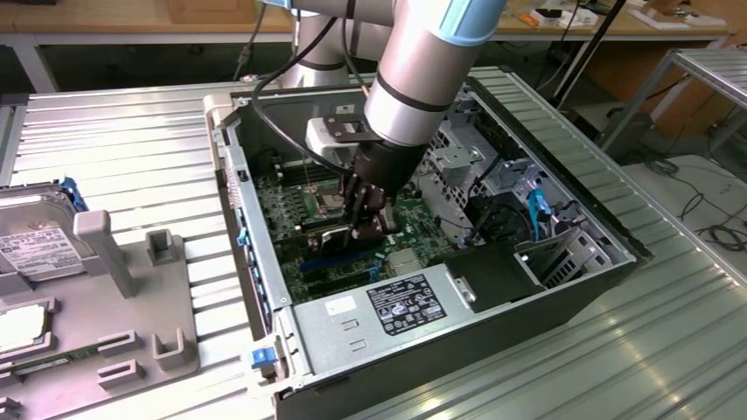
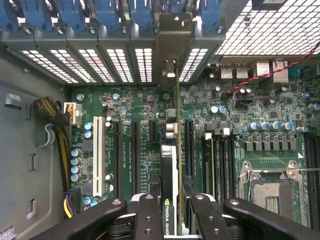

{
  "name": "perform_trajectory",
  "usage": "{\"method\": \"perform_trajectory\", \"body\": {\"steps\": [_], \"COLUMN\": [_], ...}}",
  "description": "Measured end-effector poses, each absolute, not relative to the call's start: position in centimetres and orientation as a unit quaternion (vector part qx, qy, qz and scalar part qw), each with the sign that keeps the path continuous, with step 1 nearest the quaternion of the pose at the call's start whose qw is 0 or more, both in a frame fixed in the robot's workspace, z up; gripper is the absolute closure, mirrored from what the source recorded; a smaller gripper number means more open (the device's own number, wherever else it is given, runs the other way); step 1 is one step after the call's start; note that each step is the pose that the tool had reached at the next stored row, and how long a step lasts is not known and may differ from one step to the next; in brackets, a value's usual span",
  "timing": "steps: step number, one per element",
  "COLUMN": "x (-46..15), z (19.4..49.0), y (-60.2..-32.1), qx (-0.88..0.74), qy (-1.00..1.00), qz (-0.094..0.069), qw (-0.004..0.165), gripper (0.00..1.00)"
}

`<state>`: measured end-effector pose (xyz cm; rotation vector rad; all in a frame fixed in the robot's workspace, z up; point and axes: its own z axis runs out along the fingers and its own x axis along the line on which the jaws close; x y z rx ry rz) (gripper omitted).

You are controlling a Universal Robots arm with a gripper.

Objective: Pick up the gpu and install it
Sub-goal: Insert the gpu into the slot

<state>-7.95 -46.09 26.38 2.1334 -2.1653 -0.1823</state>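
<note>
The gripper is lowered inside the open computer case, above the green motherboard. Its fingers are partly closed on the gpu, gripping the card from both flat sides. The gpu stands on edge over the motherboard's expansion slots, its silvery end bracket against the rear wall of the case, between the perforated slot covers. The power supply sits at the near corner of the case. A hard drive rests in the grey fixture tray at the exterior view's left edge of the tabletop.
</note>
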Motion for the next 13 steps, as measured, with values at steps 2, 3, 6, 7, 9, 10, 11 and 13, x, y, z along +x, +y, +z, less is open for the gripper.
{"method": "perform_trajectory", "body": {"steps": [2,3,6,7,9,10,11,13], "x": [-7.96,-7.96,-7.97,-7.97,-7.97,-7.97,-7.97,-8.03], "z": [26.33,26.32,26.17,26.17,26.17,26.17,26.17,26.18], "y": [-46.10,-46.10,-46.10,-46.09,-46.10,-46.10,-46.09,-46.09], "qx": [0.700,0.700,0.700,0.700,0.700,0.700,0.700,0.700], "qy": [-0.710,-0.710,-0.710,-0.710,-0.710,-0.710,-0.710,-0.710], "qz": [-0.060,-0.060,-0.060,-0.060,-0.060,-0.060,-0.060,-0.060], "qw": [0.048,0.048,0.048,0.048,0.048,0.048,0.048,0.048], "gripper": [0.73,0.73,0.73,0.73,0.73,0.73,0.73,0.73]}}
